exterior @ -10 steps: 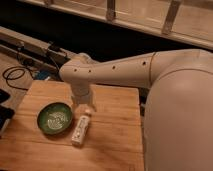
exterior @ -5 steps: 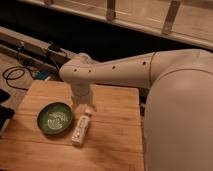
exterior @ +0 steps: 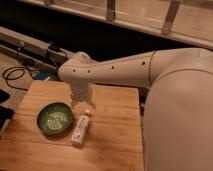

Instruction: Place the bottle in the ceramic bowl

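Observation:
The small white bottle (exterior: 81, 128) lies on its side on the wooden table (exterior: 112, 135), cap pointing away from me, just right of the bowl. The dark-green ceramic bowl (exterior: 54, 118) with a pale speckled centre sits at the table's left and holds nothing. My gripper (exterior: 81, 101) hangs from the white arm high above the table. It holds nothing that I can see.
My large white arm and body (exterior: 175, 100) fill the right side. Black cables (exterior: 15, 75) lie on the floor beyond the table's left far edge. A dark object (exterior: 4, 116) sits at the left edge. A rail runs along the back.

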`<state>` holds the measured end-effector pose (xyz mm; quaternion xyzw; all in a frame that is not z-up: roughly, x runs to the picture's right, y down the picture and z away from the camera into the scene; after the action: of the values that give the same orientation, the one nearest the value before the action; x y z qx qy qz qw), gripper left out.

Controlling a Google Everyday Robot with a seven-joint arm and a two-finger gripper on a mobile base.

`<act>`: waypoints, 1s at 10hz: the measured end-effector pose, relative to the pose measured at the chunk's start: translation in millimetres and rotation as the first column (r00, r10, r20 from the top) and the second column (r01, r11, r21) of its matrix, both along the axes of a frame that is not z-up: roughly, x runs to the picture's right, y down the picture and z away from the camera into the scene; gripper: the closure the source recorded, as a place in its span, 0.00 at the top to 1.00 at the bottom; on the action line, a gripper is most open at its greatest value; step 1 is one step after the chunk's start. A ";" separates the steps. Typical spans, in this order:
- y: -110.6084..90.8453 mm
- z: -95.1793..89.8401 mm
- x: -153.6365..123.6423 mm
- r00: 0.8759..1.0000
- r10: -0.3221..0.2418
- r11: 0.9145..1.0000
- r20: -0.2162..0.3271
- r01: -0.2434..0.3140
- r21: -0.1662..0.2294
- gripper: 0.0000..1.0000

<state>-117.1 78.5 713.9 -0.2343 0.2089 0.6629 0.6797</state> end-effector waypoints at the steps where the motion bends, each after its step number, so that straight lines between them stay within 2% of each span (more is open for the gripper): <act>1: -7.3 5.0 -14.6 0.999 -0.029 1.000 0.014 0.029 0.000 0.65; 3: -16.1 21.1 -47.0 0.992 -0.123 0.992 0.027 0.123 -0.019 0.65; 4: -12.6 31.9 -60.2 0.984 -0.176 0.983 0.024 0.177 -0.039 0.65; 7: -5.1 46.9 -59.0 0.981 -0.192 0.978 0.002 0.192 -0.076 0.65; 10: 13.6 45.5 -19.8 0.985 -0.168 0.980 -0.036 0.163 -0.111 0.65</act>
<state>-136.9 92.1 759.5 -0.2376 0.2784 0.5970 0.7139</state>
